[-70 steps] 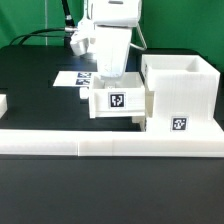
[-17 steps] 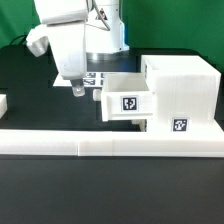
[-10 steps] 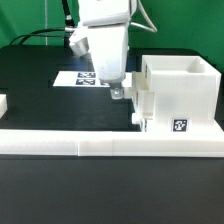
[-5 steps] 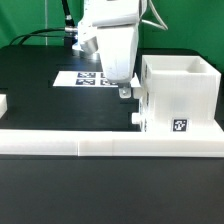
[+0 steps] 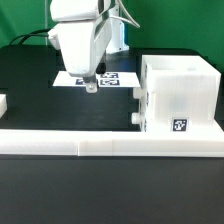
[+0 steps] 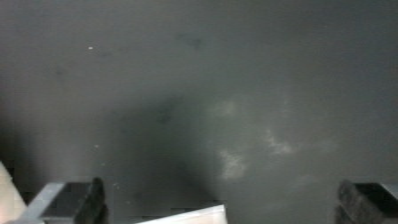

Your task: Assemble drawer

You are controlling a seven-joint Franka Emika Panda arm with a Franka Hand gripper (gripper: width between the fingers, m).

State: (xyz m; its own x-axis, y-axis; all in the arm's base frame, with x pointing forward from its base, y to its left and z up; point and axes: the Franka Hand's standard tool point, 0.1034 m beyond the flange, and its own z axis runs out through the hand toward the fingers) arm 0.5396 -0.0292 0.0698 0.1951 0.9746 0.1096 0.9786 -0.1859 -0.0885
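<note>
Exterior view shows the tool (image 5: 90, 84) hanging just above the black desk (image 5: 30, 90), over the near edge of the marker board (image 5: 112, 80). Its two fingers are wide apart and hold nothing. The wrist view shows them set wide apart, with dark desk (image 6: 196, 90) and a white corner between them. The drawer (image 5: 177, 93) is a big white box on the exterior view's right, well apart from the tool. It stands against the long low white wall (image 5: 100, 142). A small tray (image 5: 138, 107) is pushed almost all the way into its side.
</note>
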